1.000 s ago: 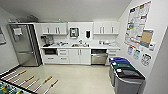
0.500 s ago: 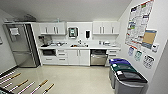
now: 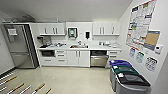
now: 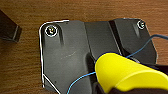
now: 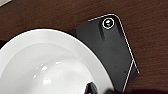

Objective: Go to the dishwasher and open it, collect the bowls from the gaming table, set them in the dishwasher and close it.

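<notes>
Dishwasher [image 3: 99, 60] sits under the counter [image 3: 82, 48] on the far wall, to the right of the white cabinet doors [image 3: 78, 58]; its steel front looks upright, though a dark band above it leaves open whether it is shut or slightly ajar. A white bowl [image 5: 47, 67] fills the right wrist view and a yellow bowl [image 4: 126, 73] the left wrist view, each close against the dark plate of its arm, so collecting seems done, judging from that; loading and closing remain. Whether either set of fingers is apart or clamped on a bowl cannot be told. Posters [image 3: 141, 22] on the right wall carry print too small to read.
</notes>
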Controlling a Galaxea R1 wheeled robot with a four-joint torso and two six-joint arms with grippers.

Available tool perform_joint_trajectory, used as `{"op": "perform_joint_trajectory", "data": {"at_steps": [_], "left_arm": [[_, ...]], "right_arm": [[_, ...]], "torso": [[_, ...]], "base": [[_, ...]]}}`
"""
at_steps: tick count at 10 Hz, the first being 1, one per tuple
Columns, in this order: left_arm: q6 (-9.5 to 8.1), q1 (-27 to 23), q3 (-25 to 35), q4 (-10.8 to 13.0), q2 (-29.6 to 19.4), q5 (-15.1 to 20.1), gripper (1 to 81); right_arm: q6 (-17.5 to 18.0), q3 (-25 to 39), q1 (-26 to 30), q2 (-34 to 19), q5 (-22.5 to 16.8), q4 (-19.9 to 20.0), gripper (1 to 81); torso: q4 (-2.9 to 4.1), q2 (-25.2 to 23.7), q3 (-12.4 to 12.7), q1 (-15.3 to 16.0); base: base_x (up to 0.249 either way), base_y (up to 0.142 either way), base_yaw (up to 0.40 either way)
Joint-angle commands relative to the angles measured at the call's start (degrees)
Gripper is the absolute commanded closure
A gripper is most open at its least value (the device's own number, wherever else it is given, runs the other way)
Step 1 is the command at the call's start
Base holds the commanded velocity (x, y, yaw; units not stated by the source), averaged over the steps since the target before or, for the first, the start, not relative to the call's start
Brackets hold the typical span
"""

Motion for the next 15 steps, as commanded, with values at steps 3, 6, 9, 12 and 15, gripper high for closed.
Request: {"op": "perform_joint_trajectory", "data": {"at_steps": [3, 6, 9, 12, 15], "left_arm": [[0.36, -3.20, 0.06, 0.45, -0.13, 2.54, 81.1], [0.36, -3.29, 0.06, 0.45, -0.22, 2.54, 81.1], [0.44, -3.20, 0.06, 0.45, -0.13, 2.54, 81.1], [0.44, -3.20, 0.15, 0.45, -0.22, 2.54, 81.1], [0.44, -3.20, 0.15, 0.45, -0.04, 2.54, 81.1]], "right_arm": [[-0.06, 0.06, 3.05, -0.42, -2.72, -0.87, 81.1], [-0.06, 0.06, 3.05, -0.42, -2.72, -0.87, 81.1], [-0.06, 0.06, 3.05, -0.42, -2.81, -0.78, 81.1], [-0.06, 0.06, 3.05, -0.33, -2.81, -0.87, 81.1], [-0.06, -0.28, 3.05, -0.33, -2.73, -0.87, 81.1]], "torso": [[0.00, 0.00, 0.00, 0.01], [0.00, 0.00, 0.00, 0.01], [0.00, 0.00, 0.00, 0.01], [0.00, 0.00, 0.00, 0.01], [0.00, 0.00, 0.00, 0.01]], "base": [[0.183, 0.000, 0.000], [0.185, 0.000, 0.000], [0.190, 0.000, 0.000], [0.190, -0.020, 0.000], [0.190, -0.066, 0.000]]}}
